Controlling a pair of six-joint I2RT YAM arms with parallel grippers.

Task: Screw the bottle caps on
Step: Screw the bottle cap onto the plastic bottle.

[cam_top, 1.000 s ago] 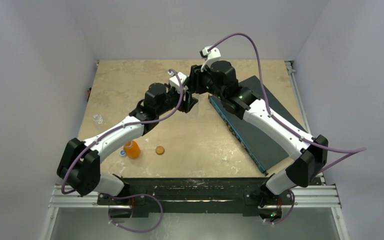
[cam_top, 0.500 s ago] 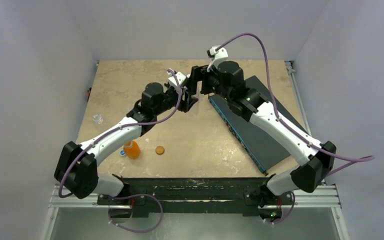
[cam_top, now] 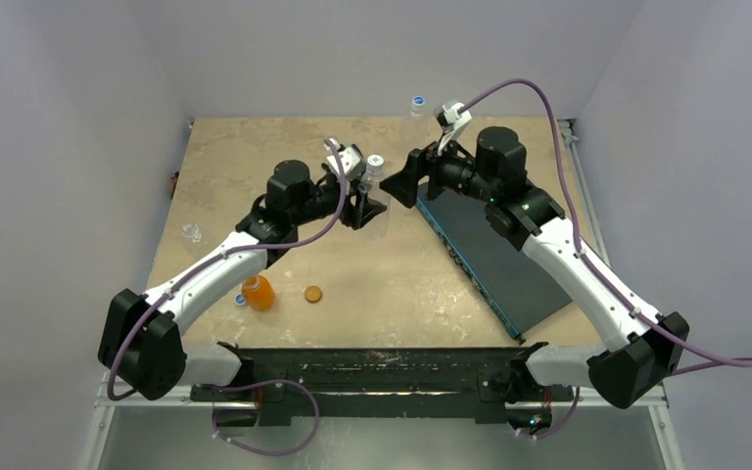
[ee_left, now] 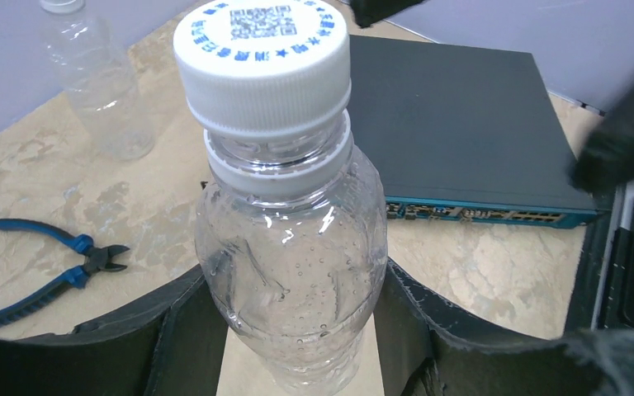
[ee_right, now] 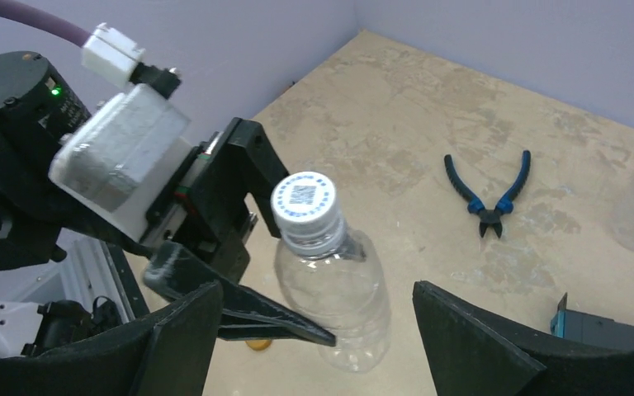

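A clear bottle is held upright in the air over mid-table with a white, blue-printed cap sitting on its neck. My left gripper is shut on the bottle's body, one finger on each side. From above, the bottle sits just right of the left gripper. My right gripper is open and apart from it, to the right. In the right wrist view its jaws stand wide, short of the bottle and cap. An orange bottle, an orange-brown cap and a blue cap lie near the front left.
A dark flat box with a blue front lies under the right arm. Blue-handled pliers lie on the table beyond the held bottle. A second clear bottle with a blue cap stands at the back edge. A small clear item sits at the left.
The right gripper opened, let go of the cap and drew back to the right. The capped bottle now shows from above. The left gripper kept its grip.
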